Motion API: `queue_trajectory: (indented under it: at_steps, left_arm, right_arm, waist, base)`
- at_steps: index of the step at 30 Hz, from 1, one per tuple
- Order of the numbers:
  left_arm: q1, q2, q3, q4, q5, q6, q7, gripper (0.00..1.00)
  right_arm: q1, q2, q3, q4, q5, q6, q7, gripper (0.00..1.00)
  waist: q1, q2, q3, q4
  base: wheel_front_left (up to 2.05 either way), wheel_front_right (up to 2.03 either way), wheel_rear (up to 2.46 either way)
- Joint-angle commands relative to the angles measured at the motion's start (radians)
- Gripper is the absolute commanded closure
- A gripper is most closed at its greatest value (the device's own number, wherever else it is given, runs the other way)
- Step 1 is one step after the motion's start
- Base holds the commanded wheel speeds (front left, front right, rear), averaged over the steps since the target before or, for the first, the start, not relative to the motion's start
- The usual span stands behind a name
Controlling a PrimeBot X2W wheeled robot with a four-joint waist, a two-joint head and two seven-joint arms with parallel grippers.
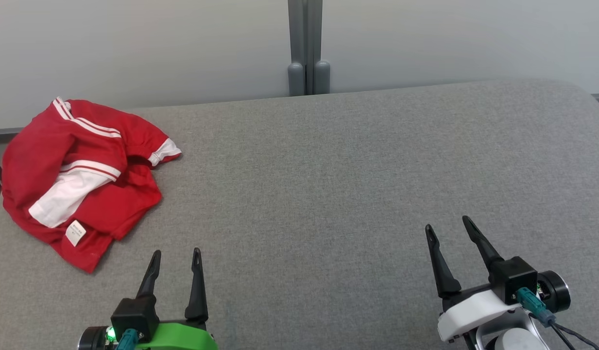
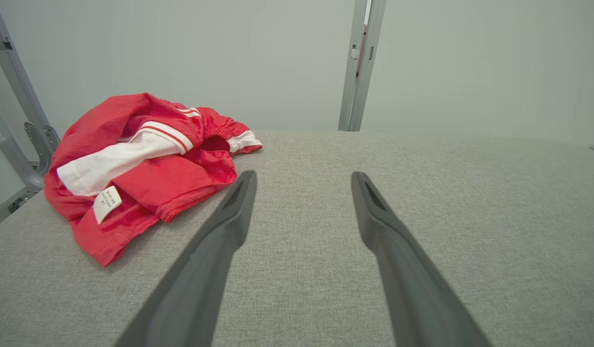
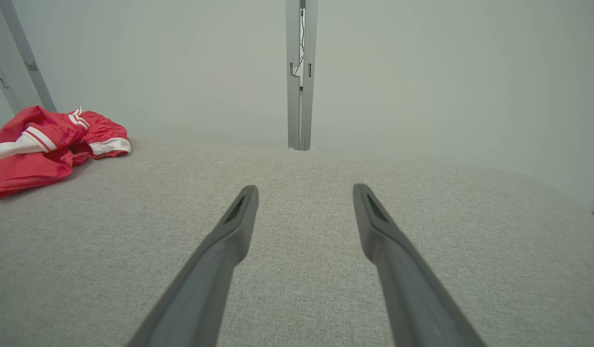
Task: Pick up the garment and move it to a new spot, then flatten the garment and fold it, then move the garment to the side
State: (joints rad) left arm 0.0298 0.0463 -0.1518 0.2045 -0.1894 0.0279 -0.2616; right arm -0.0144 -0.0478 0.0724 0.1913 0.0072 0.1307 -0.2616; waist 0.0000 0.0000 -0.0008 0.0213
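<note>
1. While the garment (image 1: 80, 180) lies crumpled at the far left corner of the grey, fabric-covered worktop (image 1: 328, 170), both tools stand apart from it along the near edge.
2. Garment: red cloth with white panels and red-and-white striped trim, bunched in a loose heap. A small white label (image 1: 76, 232) faces up on its near side. Its left part reaches the worktop's left edge.
3. Left tool (image 1: 177, 252): at the near left, fingers spread wide with nothing between them. The garment's near hem lies just beyond and to the left of the fingertips, not touching.
4. Right tool (image 1: 448, 223): at the near right, fingers likewise spread and empty, well apart from the garment.
5. Grey post (image 1: 306, 48): upright behind the middle of the far edge, against a pale wall.
</note>
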Motion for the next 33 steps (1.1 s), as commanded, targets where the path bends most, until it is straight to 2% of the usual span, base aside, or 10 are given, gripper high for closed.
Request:
queue_trajectory:
  at_steps: [1,21,26,33]
  left_arm:
    - [0.010,0.007,0.001,0.004,0.006,0.006,-0.004,0.00]
    - [0.010,0.007,-0.006,0.017,-0.008,0.003,-0.004,0.00]
    - [-0.002,0.007,-0.013,0.011,-0.004,0.003,-0.003,0.00]
    - [0.012,0.007,0.005,0.003,0.010,0.006,-0.003,0.00]
  right_arm:
    - [0.009,-0.004,0.000,0.002,-0.005,0.000,-0.005,0.00]
    - [0.025,-0.004,-0.010,0.000,0.011,0.000,-0.005,0.00]
    - [0.036,-0.004,-0.020,-0.006,0.004,0.000,-0.004,0.00]
    - [0.036,-0.004,-0.009,-0.010,0.019,0.000,-0.004,0.00]
  waist:
    - [0.0000,0.0000,-0.001,0.000]
    - [0.0000,0.0000,-0.009,0.020]
    - [0.0000,0.0000,-0.009,0.090]
    - [0.0000,0.0000,-0.009,0.249]
  base:
    - [0.00,0.00,0.00]
    - [0.00,0.00,0.00]
    - [0.00,0.00,0.00]
    - [0.00,0.00,0.00]
